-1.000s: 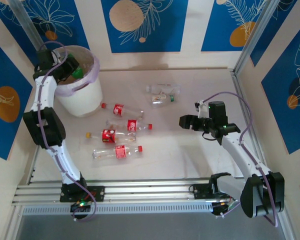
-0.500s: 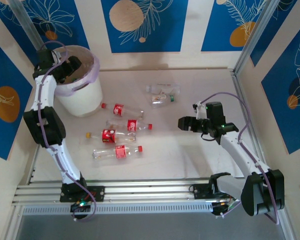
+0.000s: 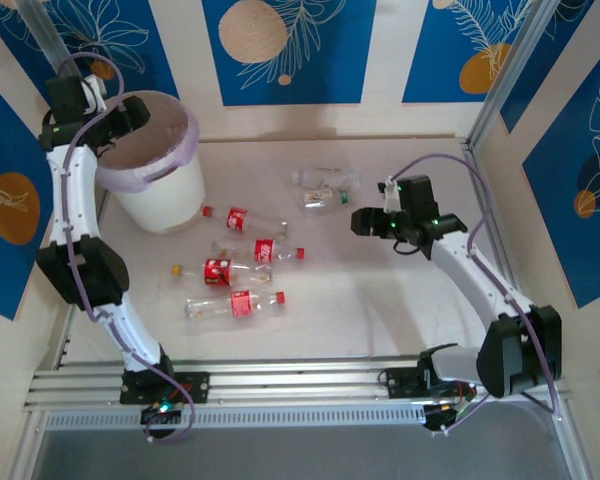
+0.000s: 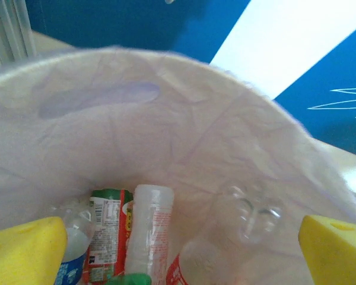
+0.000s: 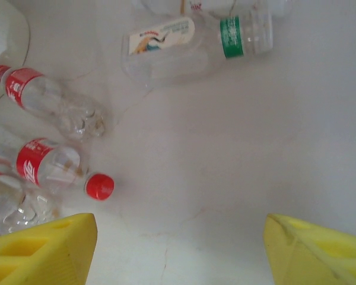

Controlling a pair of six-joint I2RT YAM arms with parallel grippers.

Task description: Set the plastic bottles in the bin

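Note:
The white bin with its pale purple bag stands at the far left. My left gripper hovers open over its left rim. In the left wrist view the gripper looks down the purple lining onto a green-and-red labelled bottle, a whitish bottle and a clear bottle. Several red-labelled bottles lie on the table, plus two clear ones. My right gripper is open and empty, right of them. In its view, a red-capped bottle lies ahead left.
A yellow-capped bottle lies among the red ones. A green-labelled clear bottle lies farther ahead of the right gripper. Blue and cream wall panels close in the table on three sides. Bare tabletop stretches in front of the right arm.
The left gripper let go of a green bottle over the bin, then drew back up and to the left. The right gripper moved farther away and slightly left, towards the clear bottles.

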